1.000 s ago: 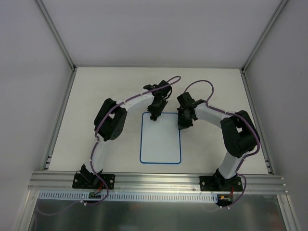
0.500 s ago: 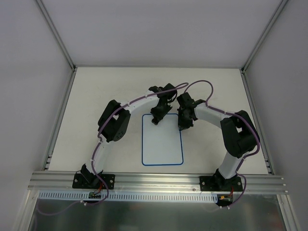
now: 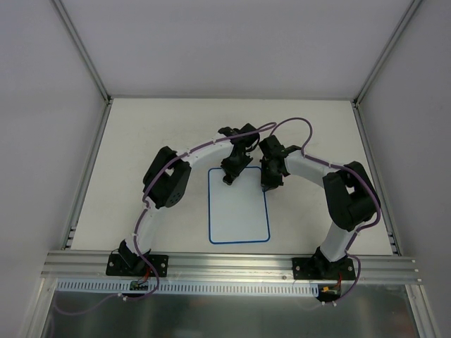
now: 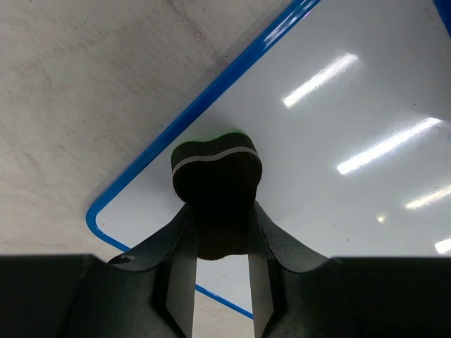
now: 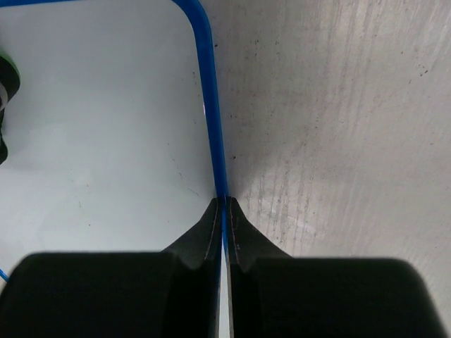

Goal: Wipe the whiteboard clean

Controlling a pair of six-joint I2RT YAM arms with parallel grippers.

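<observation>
The whiteboard (image 3: 238,211) lies flat in the middle of the table, white with a thin blue rim; its face looks blank. My left gripper (image 3: 227,177) is over the board's far left corner, shut on the small black eraser (image 4: 216,172), whose green-and-white end rests on the board face (image 4: 338,105). My right gripper (image 3: 268,184) is shut, with its tips (image 5: 225,204) down on the board's right rim near the far right corner. In the right wrist view the board face (image 5: 106,105) shows only tiny specks, and the eraser (image 5: 5,77) peeks in at the left edge.
The off-white tabletop (image 3: 155,127) is walled by grey panels at the back and sides. A metal rail (image 3: 232,264) runs along the near edge where both arm bases are bolted.
The left gripper has moved the eraser slightly nearer, close to the board's far edge. The board has slid a little to the right. The right gripper has barely moved.
</observation>
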